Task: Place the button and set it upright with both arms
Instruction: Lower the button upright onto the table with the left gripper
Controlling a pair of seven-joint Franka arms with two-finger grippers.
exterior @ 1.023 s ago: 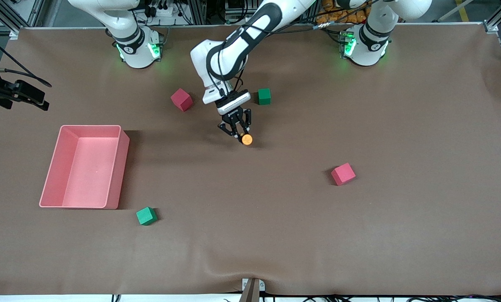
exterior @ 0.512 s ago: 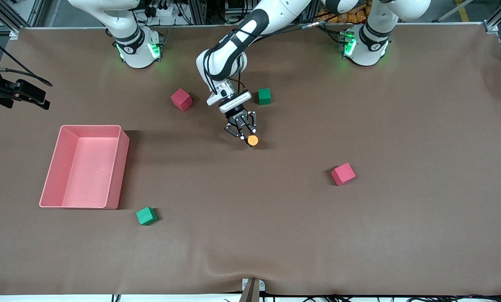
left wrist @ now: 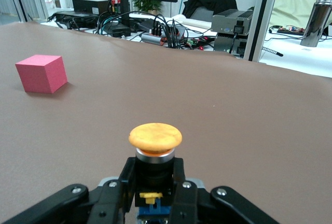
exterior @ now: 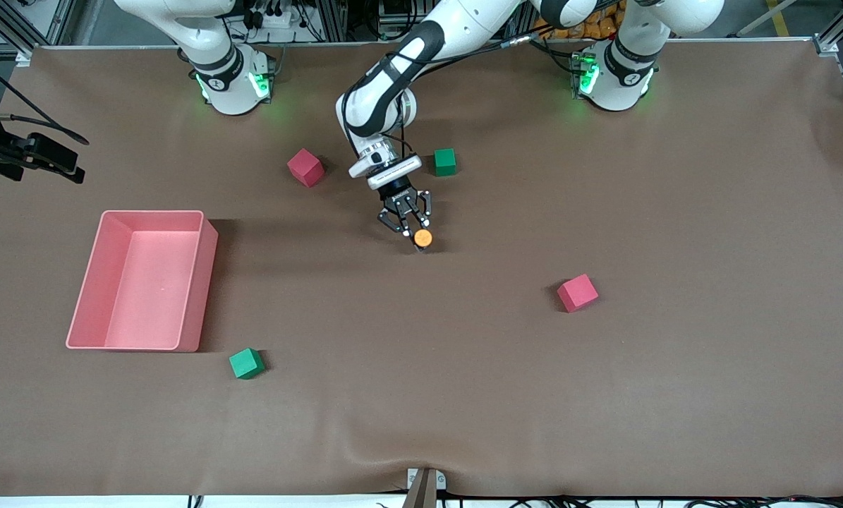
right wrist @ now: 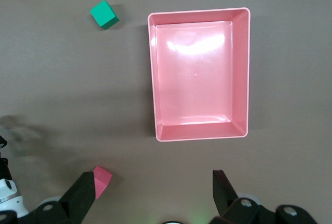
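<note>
Presently held: the button [exterior: 423, 238], round orange cap upward, black-and-blue body clamped between the black fingers [left wrist: 114, 198] of the left hand [exterior: 408, 227]. The left arm [exterior: 421, 56] reaches from its base across the middle of the desk [exterior: 604, 395]. In the left wrist view the button [left wrist: 155, 154] stands upright directly ahead of the left hand [left wrist: 153, 203], cap level, a small yellow tab and blue base showing where the fingers close on the body. Whether the base touches the desk cannot be told.

Around the left hand: one green cube [exterior: 445, 161] just beside its wrist, toward the arms' bases; one pink cube [exterior: 305, 167] near, on the right arm's side; a second pink cube [exterior: 577, 292] well apart, nearer the front camera and toward the left arm's end, also seen in the left wrist view [left wrist: 42, 73].

Right hand [right wrist: 155, 193]: raised, at the edge of the front view, fingers spread with nothing between them; it hangs over the pink tray [right wrist: 244, 73], and the right arm waits. Below the right hand: the tray, a second green cube [right wrist: 104, 14] beside the tray, and a pink cube [right wrist: 101, 178] partly hidden by one finger. On the desk the tray [exterior: 195, 282] lies well apart from the left hand, toward the right arm's end, with the green cube [exterior: 246, 363] near its corner.
</note>
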